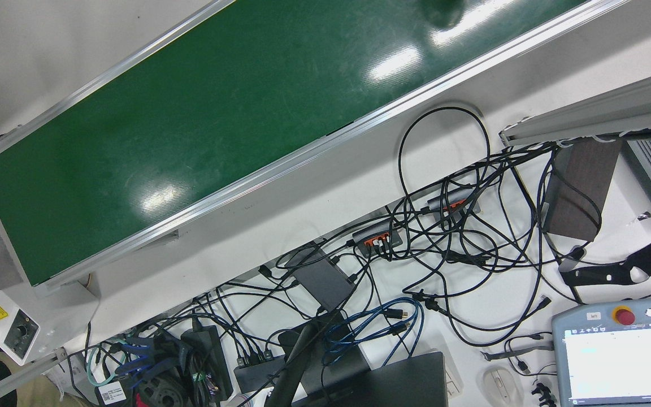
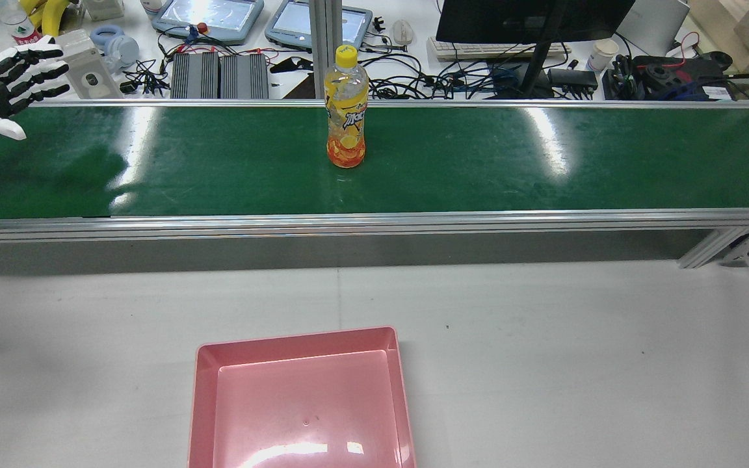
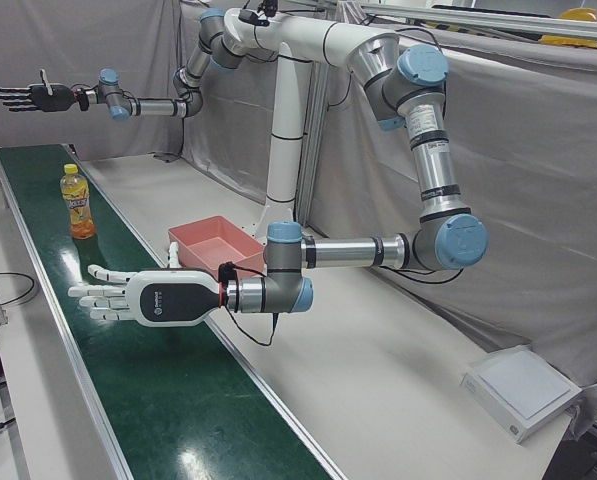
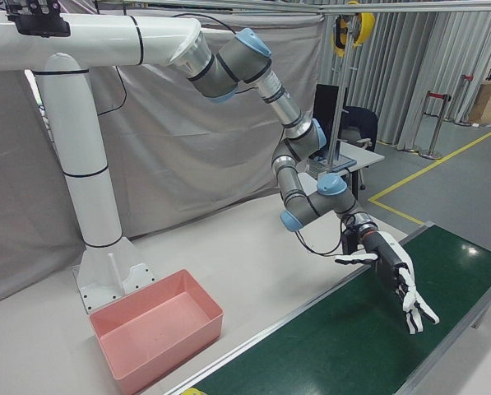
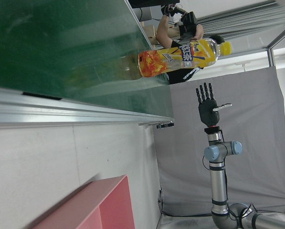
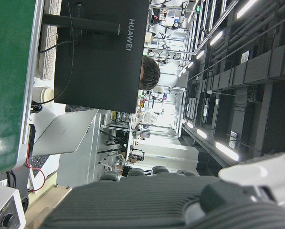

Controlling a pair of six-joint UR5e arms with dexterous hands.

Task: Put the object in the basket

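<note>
On the green belt [image 2: 478, 162], a yellow drink bottle [image 2: 346, 107] is standing upright, well apart from both hands. Left hand [image 2: 7, 81] and right hand [image 3: 138, 297] are hovering with fingers spread, gripping nothing; the pink basket [image 2: 301, 403] is sitting nearer the robot.

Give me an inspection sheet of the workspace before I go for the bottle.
Surface: green belt carries only the bottle; white table carries the basket and a white box.
Job's things: bottle upright mid-belt, cap on; pink basket empty, on the table, apart from the belt.
Clutter: nothing seen on belt; white box at the table's end.
Hands: left hand open above the belt, holding nothing; right hand open, raised past the bottle, holding nothing.
Cables: tangled cables on the desk beyond the belt, none on the belt.
Surroundings: monitor, pendants and a person behind the desk; grey curtain behind the arms.
</note>
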